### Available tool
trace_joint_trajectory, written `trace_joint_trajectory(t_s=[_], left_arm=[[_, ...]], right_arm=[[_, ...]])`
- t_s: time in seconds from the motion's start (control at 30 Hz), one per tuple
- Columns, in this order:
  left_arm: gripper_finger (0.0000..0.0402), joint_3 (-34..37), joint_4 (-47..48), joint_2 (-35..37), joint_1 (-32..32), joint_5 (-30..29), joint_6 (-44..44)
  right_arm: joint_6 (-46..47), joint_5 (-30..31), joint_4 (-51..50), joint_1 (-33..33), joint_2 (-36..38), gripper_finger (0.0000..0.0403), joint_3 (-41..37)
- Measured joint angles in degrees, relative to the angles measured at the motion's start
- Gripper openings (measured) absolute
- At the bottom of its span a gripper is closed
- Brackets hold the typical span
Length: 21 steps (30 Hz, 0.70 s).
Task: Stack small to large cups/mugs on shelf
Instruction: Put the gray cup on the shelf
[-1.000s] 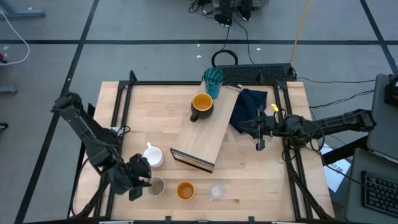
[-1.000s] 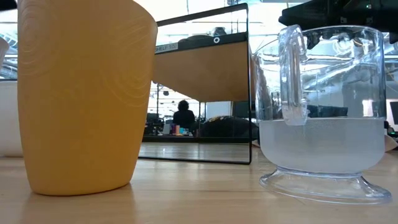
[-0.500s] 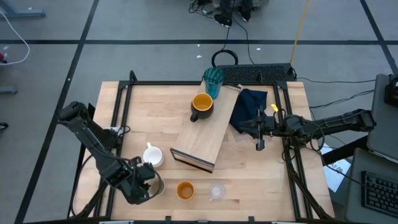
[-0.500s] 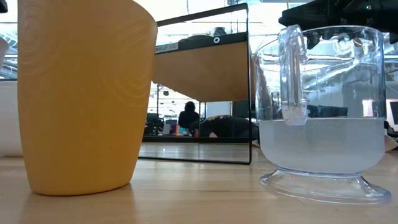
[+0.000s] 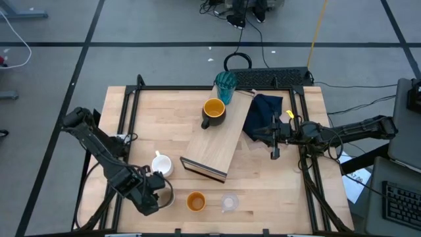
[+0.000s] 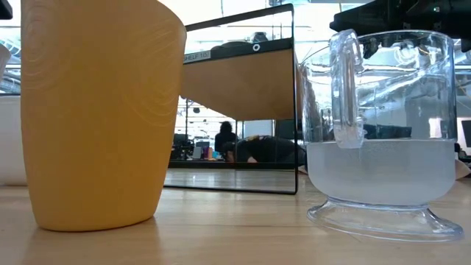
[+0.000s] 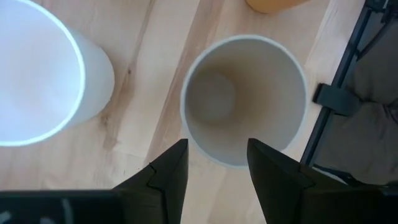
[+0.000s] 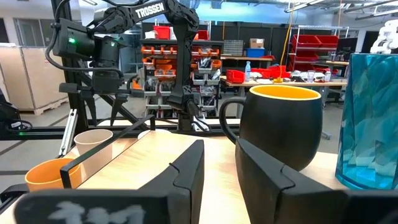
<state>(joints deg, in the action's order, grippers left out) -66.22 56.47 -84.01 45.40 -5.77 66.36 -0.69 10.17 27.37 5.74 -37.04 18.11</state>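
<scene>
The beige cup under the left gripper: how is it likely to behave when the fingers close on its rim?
The beige cup looks empty and thin-walled, so probably light. It stands upright and seems to narrow toward its base, so a sideways nudge might tip it. The left gripper hangs open over its rim; the smooth wall may slip in a one-wall pinch.

Six cups (image 5: 214, 109), one shelf (image 5: 220, 141), two arms, one dark cloth (image 5: 263, 112).

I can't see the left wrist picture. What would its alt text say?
Looking straight down, the left hand hangs open above an empty beige cup on the table. A white mug stands beside it.
</scene>
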Motion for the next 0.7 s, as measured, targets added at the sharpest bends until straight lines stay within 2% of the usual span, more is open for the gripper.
trace_joint_trajectory(t_s=[0.7], left_arm=[[0.0163,0.0,0.0,0.0,-2.7,-2.4,-8.2]], right_arm=[[0.0,0.0,-0.9,0.0,0.0,0.0084,0.0]])
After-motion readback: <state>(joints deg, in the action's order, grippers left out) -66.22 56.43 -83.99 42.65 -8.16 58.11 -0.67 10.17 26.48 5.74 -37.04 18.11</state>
